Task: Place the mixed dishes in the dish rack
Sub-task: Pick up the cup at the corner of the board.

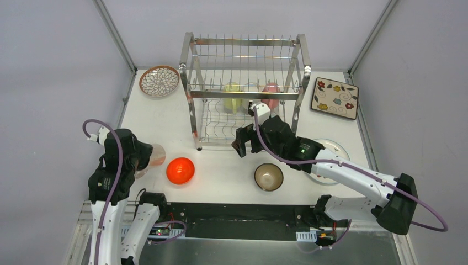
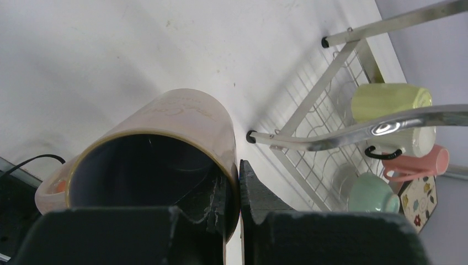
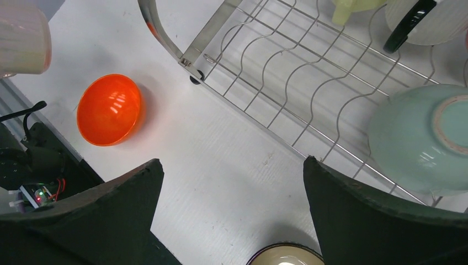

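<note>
The pale pink cup (image 2: 165, 127) is pinched at its rim by the left claw (image 2: 238, 182), one finger inside; the dish rack (image 1: 243, 42) stands ahead to its right. The right claw (image 3: 232, 163) hangs spread, with the mint bowl (image 3: 419, 138) in the rack just right of it and the orange bowl (image 3: 107, 110) to its left.

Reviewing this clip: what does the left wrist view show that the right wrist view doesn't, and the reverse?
Only left wrist: the left tool shut on the pale pink cup at its rim, and a corner of the square floral plate. Only right wrist: the open right tool, the shiny orange bowl and the brown bowl, rim only. Both: the steel wire dish rack, the mint bowl and the white black-handled mug.
</note>
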